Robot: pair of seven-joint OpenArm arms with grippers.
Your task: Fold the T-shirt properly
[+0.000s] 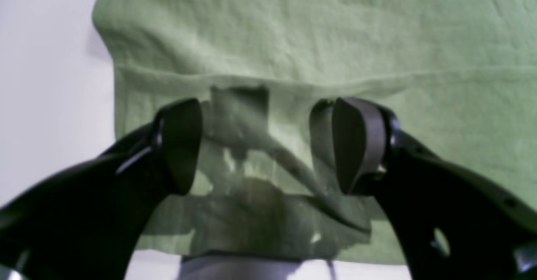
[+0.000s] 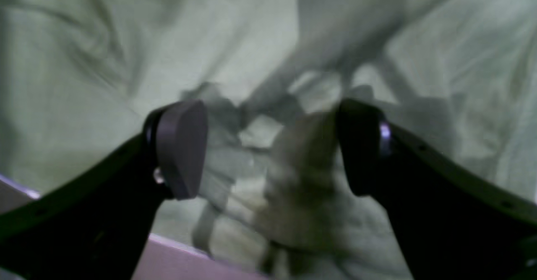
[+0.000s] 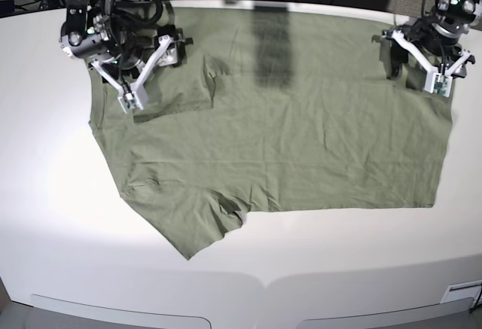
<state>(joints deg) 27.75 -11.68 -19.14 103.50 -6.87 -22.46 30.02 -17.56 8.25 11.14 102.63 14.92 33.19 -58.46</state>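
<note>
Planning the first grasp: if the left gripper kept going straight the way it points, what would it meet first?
Most likely the T-shirt: the open left gripper points down at green fabric near the hem, nothing between. Depth is unclear.

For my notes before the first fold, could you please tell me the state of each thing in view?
T-shirt: spread flat on the table, wrinkled, one sleeve folded in over the body, not gripped.
Left end effector: open, empty, over the shirt's corner at the hem end.
Right end effector: open, empty, over the folded-in sleeve.
Table: white, shirt lying on it.
</note>
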